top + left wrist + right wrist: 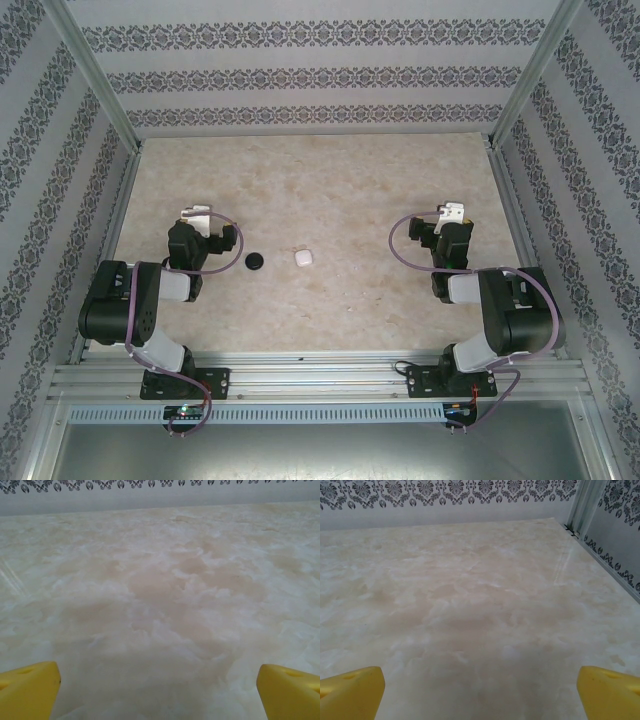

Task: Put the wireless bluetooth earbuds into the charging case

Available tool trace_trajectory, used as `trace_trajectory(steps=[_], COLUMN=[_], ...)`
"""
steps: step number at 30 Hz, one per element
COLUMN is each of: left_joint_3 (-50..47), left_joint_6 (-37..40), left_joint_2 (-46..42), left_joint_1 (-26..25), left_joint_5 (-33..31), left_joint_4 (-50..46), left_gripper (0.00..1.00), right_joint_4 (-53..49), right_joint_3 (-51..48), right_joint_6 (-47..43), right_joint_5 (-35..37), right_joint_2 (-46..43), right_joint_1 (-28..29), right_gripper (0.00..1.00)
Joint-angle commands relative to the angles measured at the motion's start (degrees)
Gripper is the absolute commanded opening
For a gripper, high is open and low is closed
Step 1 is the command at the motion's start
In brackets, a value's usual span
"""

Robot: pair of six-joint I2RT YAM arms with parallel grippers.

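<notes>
Earbuds (303, 257) aren't in yet: we see the white case and a round black thing on the table (350, 180), left gripper (197, 213) and right gripper (455, 211) gaping empty

Top view: the left arm (130, 310), at lower left, folds back over its base and carries the left gripper (197, 213) at centre left, jaws spread wide. The right arm (510, 315), at lower right, is folded likewise, its right gripper (455, 212) equally spread. Wrist views: yellow fingertips (27, 692) occupy the bottom corners.

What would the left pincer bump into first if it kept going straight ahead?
Nothing on the way, it seems: the left pincer points across bare table, so the back wall would probably come first.
</notes>
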Motion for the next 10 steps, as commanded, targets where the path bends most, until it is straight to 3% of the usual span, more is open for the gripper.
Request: trace_trajectory(steps=[1, 10], left_joint_3=[0.3, 0.3], left_joint_6=[-0.9, -1.0], left_joint_2=[0.1, 0.2], left_joint_1=[0.6, 0.7], left_joint_5=[-0.8, -0.8], left_joint_4=[-0.9, -0.8], left_gripper=[1.0, 1.0], right_joint_4=[0.2, 0.0], right_joint_3=[0.5, 0.6], right_joint_6=[-1.0, -1.0], right_joint_5=[1.0, -0.2], right_joint_2=[-0.1, -0.1], right_joint_1=[0.1, -0.3], right_gripper=[0.98, 0.98])
